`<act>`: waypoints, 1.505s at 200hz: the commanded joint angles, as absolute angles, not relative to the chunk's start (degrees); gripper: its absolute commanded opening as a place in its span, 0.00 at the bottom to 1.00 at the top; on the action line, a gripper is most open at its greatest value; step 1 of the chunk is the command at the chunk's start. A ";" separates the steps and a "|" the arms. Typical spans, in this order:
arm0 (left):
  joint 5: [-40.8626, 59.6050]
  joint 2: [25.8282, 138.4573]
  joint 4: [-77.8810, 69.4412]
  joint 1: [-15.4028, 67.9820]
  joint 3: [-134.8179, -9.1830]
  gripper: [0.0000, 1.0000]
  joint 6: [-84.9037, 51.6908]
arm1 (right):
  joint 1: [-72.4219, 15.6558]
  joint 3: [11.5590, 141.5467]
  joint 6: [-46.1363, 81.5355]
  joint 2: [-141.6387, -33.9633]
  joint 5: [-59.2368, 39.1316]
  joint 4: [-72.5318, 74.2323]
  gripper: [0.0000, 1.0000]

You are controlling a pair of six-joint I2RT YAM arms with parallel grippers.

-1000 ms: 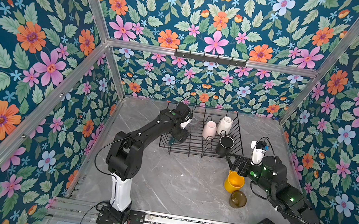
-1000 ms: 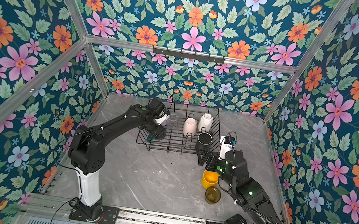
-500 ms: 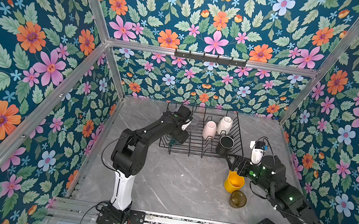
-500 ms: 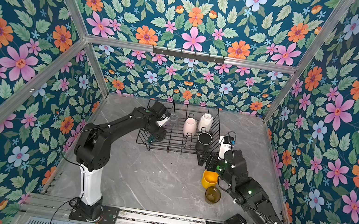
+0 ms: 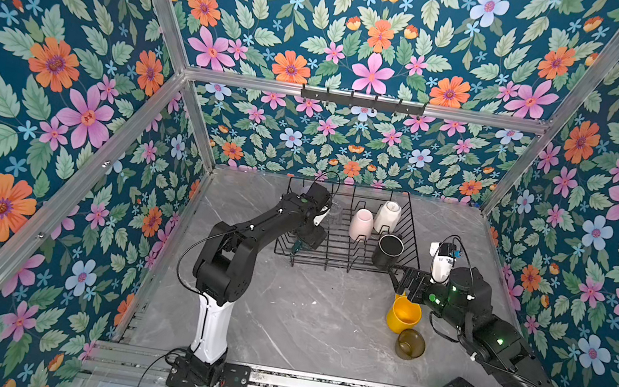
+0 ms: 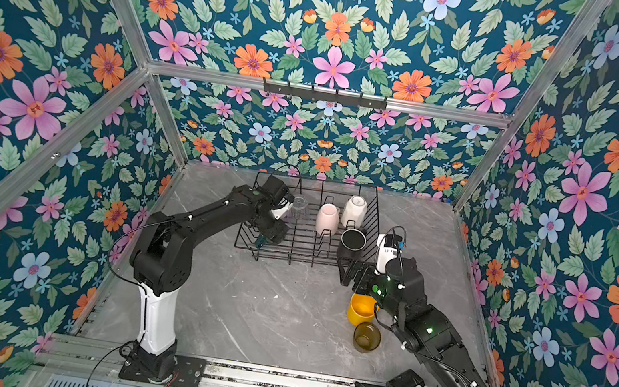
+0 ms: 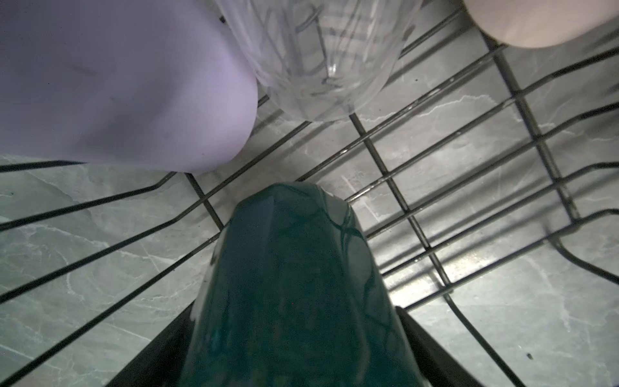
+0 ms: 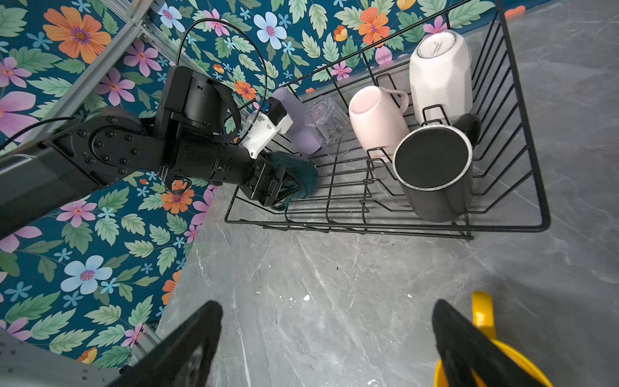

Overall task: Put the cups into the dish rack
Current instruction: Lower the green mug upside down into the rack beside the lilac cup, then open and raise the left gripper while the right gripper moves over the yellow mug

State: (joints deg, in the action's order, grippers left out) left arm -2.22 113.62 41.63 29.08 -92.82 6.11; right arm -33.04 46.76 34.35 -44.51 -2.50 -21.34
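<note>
— Where's the green mug point(image 7: 291, 251)?
— In the rack point(image 8: 509, 157), at its near left corner, between the fingers of the left hand point(image 7: 294, 311); whether they press it or stand just off it, I cannot tell.
— And the others in there?
— Lilac tumbler point(image 7: 117, 83) and clear glass point(image 7: 328, 57) just behind it, side by side; pink mug point(image 8: 375, 124) and white mug point(image 8: 438, 73) bottom up, further right; black mug point(image 8: 435, 174) tilted at the near right corner.
— Anything out on the table point(image 5: 300, 319)?
— Yellow mug point(image 5: 402, 314), upright, in front of the rack's near right corner; amber glass point(image 5: 410, 344) just beside it, on the near side.
— The right hand point(image 8: 326, 311)?
— Wide and empty; it hangs over the yellow mug, close to the rack's near right corner.
</note>
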 commanded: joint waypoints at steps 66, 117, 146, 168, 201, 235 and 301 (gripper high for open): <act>-3.28 112.07 39.86 29.00 -93.07 1.00 6.15 | -33.02 47.11 34.12 -45.18 -3.03 -19.99 0.97; -4.66 111.01 38.63 29.01 -92.66 0.99 6.06 | -32.99 46.94 34.27 -45.45 -3.25 -20.03 0.97; -5.00 110.33 37.83 28.96 -92.03 0.97 5.73 | -32.96 46.93 34.32 -45.27 -3.25 -20.28 0.97; -5.35 109.95 37.27 28.94 -91.73 0.97 5.70 | -32.89 46.93 34.36 -45.00 -3.20 -20.37 0.97; -5.96 109.52 36.40 28.85 -91.43 0.95 5.36 | -32.95 46.80 34.50 -44.74 -3.12 -20.59 0.97; -6.50 109.16 35.79 28.65 -91.32 0.94 5.00 | -32.96 46.76 34.63 -44.47 -3.00 -20.91 0.97; -5.02 106.00 34.06 28.59 -90.24 0.95 4.40 | -32.91 47.86 34.67 -45.39 -1.23 -24.00 0.97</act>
State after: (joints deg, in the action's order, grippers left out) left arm -5.93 107.61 35.77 28.58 -90.35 4.86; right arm -32.93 46.72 34.39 -44.62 -2.85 -21.74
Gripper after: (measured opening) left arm 0.944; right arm 0.972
